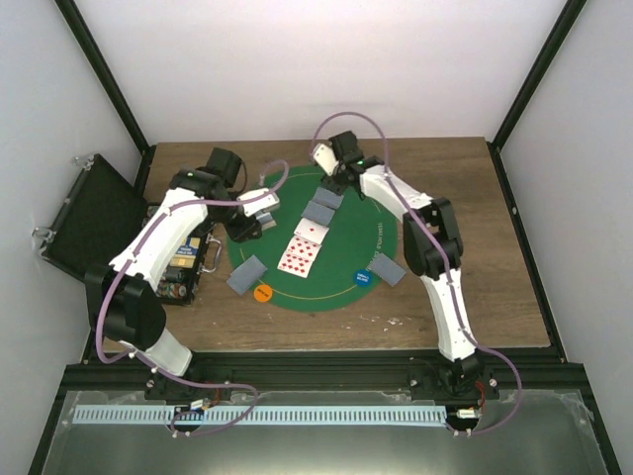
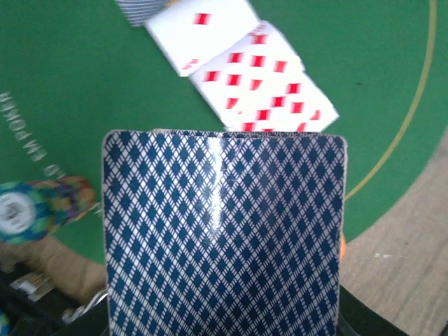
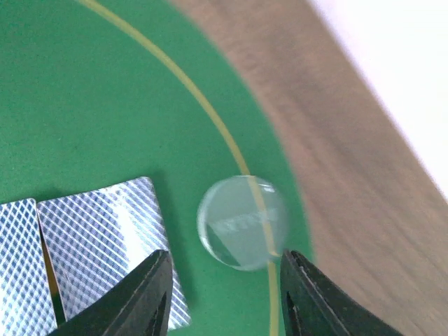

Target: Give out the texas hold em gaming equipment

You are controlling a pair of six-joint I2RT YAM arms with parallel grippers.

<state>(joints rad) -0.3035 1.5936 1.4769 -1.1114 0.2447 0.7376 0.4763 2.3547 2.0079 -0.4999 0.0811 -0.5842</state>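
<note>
Seemingly leaving the clear disc (image 3: 241, 222) on the mat (image 3: 84, 91), right jaws standing apart empty, left jaws clamping cards (image 2: 224, 238) awaiting dealing.

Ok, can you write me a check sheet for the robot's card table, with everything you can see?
Surface: wooden table, round green mat on it.
Job's things: face-up red cards mid-mat; grey-backed cards in little piles around them; orange disc and blue disc at the near rim; clear disc on the yellow line near the mat's edge.
Clutter: black case lying open at the left; dark tray beside the left arm.
Grippers: left gripper, jaws shut on blue-backed cards; right gripper, jaws open, clear disc just beyond their tips.
Cables: purple cables loop along both arms.
Surroundings: white walls, black frame.
</note>
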